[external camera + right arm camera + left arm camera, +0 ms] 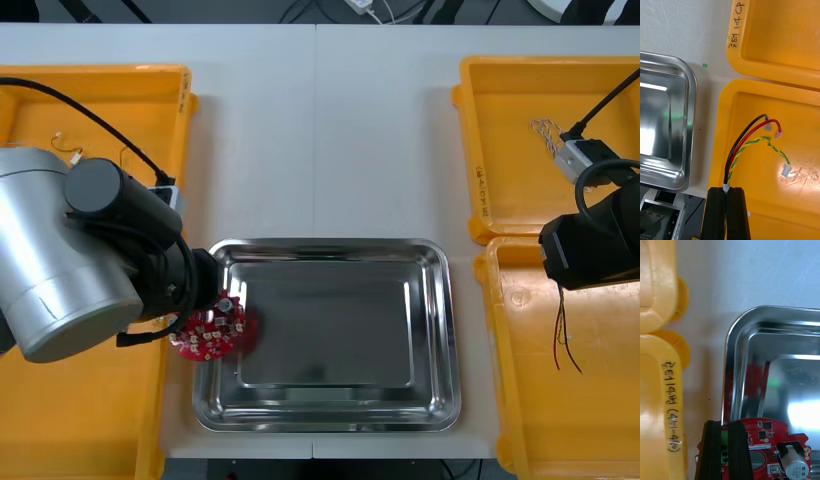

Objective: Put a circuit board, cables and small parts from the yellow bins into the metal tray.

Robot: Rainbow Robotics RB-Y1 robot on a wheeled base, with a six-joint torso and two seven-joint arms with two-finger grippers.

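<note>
Two loads are in hand at once. My left gripper (pixel 725 429) has its fingers clamped on the edge of the round red circuit board (pixel 767 435), pinching across a green block (pixel 725 446) at its rim. The board straddles the left rim of the metal tray (pixel 440 300), partly above the tray floor and partly above the bench (pixel 320 130); I cannot tell whether it touches the rim. It is stiff and light, so an edge pinch carries it well, but I judge it fragile. A tall silver component (pixel 792 465) stands near the fingers, and I would not want to squeeze or knock it. The bare edge, away from the parts, is the right place to hold.

My right gripper (pixel 729 193) has its fingers nearly together, pinching a bundle of cables (pixel 748 138) at one end: black, red, and a twisted yellow-and-green one. They arch out above the near right yellow bin (pixel 763 195). I judge them limp and light. Held at one end like this, the free ends with their small connectors (pixel 786 170) will likely droop and swing. They could snag the bin wall or the tray rim, so I would carry them high.
</note>
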